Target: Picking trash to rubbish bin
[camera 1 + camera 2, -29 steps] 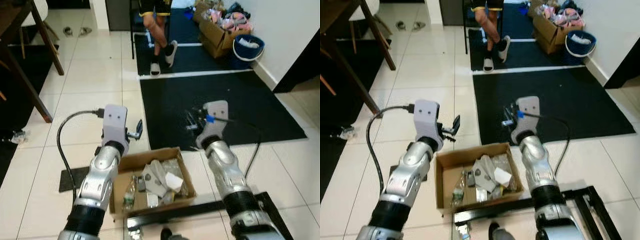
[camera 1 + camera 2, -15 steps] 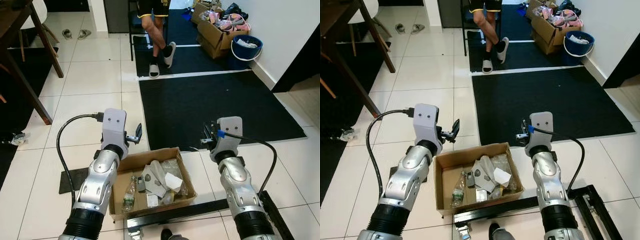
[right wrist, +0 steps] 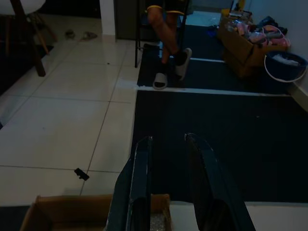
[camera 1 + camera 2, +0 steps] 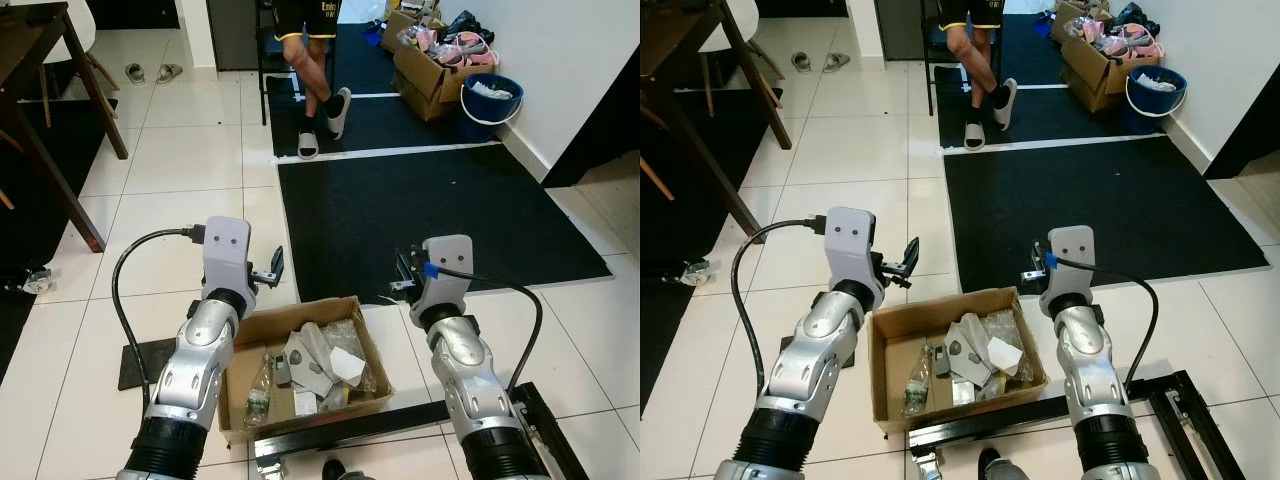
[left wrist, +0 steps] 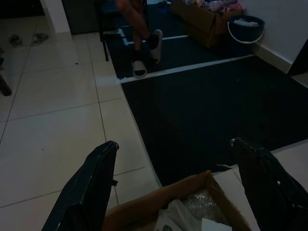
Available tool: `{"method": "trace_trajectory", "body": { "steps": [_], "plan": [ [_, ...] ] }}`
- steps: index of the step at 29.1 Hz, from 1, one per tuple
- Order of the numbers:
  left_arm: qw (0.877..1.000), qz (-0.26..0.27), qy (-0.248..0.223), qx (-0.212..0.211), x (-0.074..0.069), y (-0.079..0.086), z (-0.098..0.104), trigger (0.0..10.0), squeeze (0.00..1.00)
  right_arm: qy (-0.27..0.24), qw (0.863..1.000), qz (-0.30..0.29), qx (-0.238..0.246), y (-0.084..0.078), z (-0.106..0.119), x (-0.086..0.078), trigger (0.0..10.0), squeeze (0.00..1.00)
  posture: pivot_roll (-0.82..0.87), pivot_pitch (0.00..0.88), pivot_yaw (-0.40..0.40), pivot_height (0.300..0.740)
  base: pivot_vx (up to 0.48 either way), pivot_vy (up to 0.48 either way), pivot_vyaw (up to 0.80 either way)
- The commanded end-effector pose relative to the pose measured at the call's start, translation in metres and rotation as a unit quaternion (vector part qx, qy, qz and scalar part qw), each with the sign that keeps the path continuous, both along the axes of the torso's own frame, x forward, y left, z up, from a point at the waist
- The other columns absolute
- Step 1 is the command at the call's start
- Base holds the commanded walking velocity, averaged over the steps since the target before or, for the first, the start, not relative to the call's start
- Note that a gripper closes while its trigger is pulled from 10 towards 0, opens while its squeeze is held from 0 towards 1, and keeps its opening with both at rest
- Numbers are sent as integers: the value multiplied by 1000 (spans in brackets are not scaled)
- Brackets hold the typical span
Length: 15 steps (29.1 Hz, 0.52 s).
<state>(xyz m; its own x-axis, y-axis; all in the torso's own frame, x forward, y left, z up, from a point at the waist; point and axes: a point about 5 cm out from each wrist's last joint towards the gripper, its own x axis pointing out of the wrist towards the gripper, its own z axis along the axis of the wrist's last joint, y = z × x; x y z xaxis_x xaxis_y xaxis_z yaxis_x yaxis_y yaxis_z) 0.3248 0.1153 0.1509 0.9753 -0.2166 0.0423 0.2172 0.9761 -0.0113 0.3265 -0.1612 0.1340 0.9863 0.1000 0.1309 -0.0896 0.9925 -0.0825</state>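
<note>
A cardboard box (image 4: 250,330) of trash sits on the floor between my arms, holding a plastic bottle (image 4: 258,385), white wrappers (image 4: 325,358) and clear plastic. My left gripper (image 4: 272,268) hovers just beyond the box's far left corner, and its fingers (image 5: 89,185) are spread wide open with nothing between them. My right gripper (image 4: 402,276) hangs past the far right corner, over the edge of the black mat (image 4: 430,200). Its fingers (image 3: 139,187) stand close together, holding nothing. A small piece of clear trash (image 4: 35,278) lies on the floor at the far left, beside the table leg.
A person's legs (image 4: 312,65) are by a black chair at the back. A blue bucket (image 4: 488,98) and a cardboard box of clutter (image 4: 430,60) stand at the back right wall. A dark table (image 4: 45,120) is on the left. A black metal frame (image 4: 400,415) lies along the near side of the box.
My right gripper swung right from over the mat, then came back a little left beside the box corner. The left arm has stayed in place.
</note>
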Motion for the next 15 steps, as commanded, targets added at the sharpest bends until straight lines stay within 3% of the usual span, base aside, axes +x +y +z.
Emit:
{"method": "trace_trajectory", "body": {
  "steps": [1,15],
  "plan": [
    [1000,-1,7,-3,-2,1,-3,10000,0,8,1000,1,4,1,-4,-4,10000,0,-33,135,17,740,-251,0,0],
    [1000,-6,8,-3,-2,0,-3,10000,0,14,1000,4,5,2,-4,-6,10000,0,-33,135,17,740,-260,0,0]
  ]
}}
